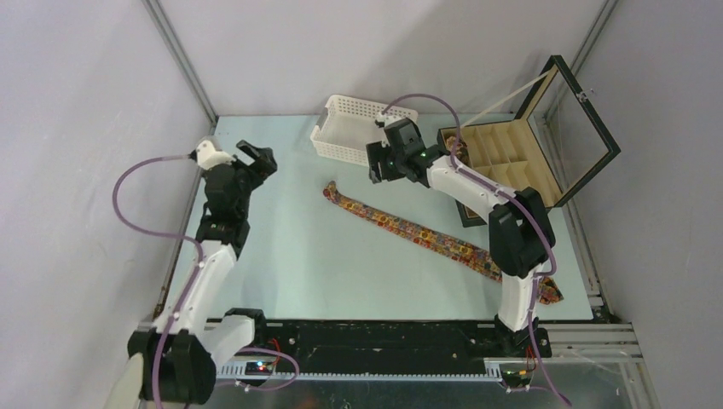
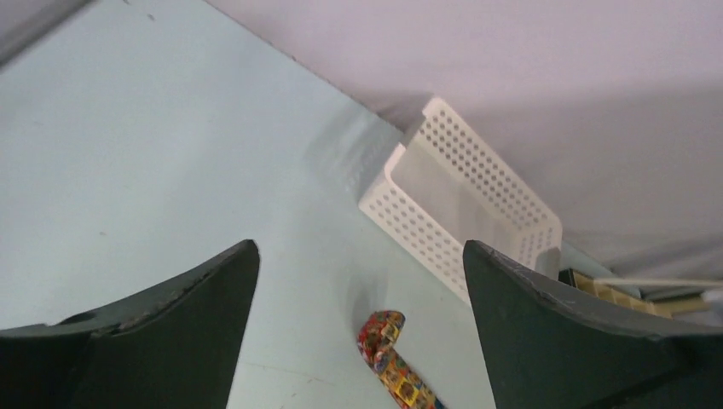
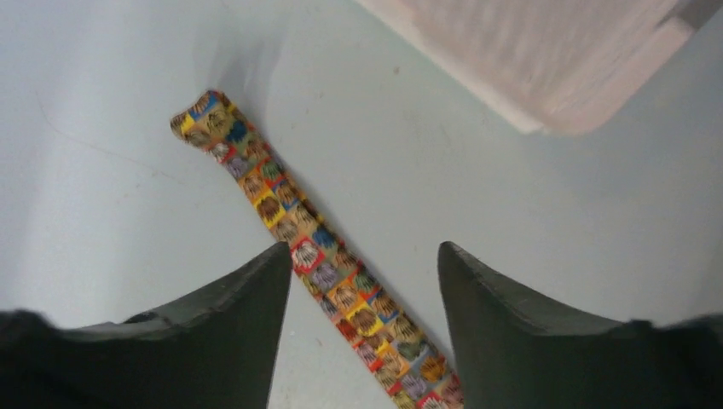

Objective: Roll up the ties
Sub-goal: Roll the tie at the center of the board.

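One patterned tie [image 1: 409, 228] lies flat on the table, running diagonally from its slightly curled narrow end [image 1: 331, 192] to the wide end near the right arm's base. My right gripper [image 1: 377, 167] is open and empty, held above the table just right of the narrow end. In the right wrist view the tie [image 3: 307, 256] runs between my open fingers [image 3: 247, 307]. My left gripper [image 1: 258, 158] is open and empty, raised at the far left. The left wrist view shows the tie's curled end [image 2: 385, 341] far below. A small coiled tie [image 1: 459, 146] sits in the black box.
A white perforated basket [image 1: 354, 128] stands upright at the back, also in the left wrist view [image 2: 460, 204]. The black compartmented box [image 1: 511, 158] with its lid open stands at the back right. Grey walls close in at the left, back and right.
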`<state>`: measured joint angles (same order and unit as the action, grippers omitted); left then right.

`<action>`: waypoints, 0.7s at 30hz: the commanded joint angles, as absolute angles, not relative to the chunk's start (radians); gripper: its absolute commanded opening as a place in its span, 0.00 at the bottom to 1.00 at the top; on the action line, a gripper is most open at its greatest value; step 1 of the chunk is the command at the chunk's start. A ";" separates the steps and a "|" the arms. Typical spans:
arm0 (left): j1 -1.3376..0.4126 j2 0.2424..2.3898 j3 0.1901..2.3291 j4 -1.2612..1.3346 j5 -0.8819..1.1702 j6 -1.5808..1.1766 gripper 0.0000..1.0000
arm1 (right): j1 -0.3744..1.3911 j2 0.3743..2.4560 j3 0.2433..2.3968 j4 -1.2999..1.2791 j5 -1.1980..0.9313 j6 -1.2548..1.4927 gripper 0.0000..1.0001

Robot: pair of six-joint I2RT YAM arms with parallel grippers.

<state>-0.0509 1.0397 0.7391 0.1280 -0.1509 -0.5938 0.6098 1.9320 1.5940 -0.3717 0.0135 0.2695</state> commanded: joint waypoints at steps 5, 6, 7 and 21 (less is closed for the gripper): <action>-0.014 1.044 0.746 0.116 -0.174 -0.609 0.62 | 0.610 1.920 1.561 -0.308 -0.192 0.401 0.02; -0.016 1.126 0.763 0.116 -0.086 -0.610 0.42 | 0.613 1.936 1.577 -0.307 -0.219 0.415 0.00; -0.019 1.168 0.799 0.118 -0.047 -0.616 0.33 | 0.615 1.969 1.582 -0.291 -0.239 0.437 0.00; -0.121 1.786 1.038 0.212 0.119 -0.627 0.00 | 0.656 2.342 1.839 -0.213 -0.341 0.616 0.00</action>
<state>-0.1120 1.7348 0.9775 0.1585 0.0826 -0.6273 0.6479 2.3150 1.7630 -0.2649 -0.3241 0.5613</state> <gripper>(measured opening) 0.003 0.007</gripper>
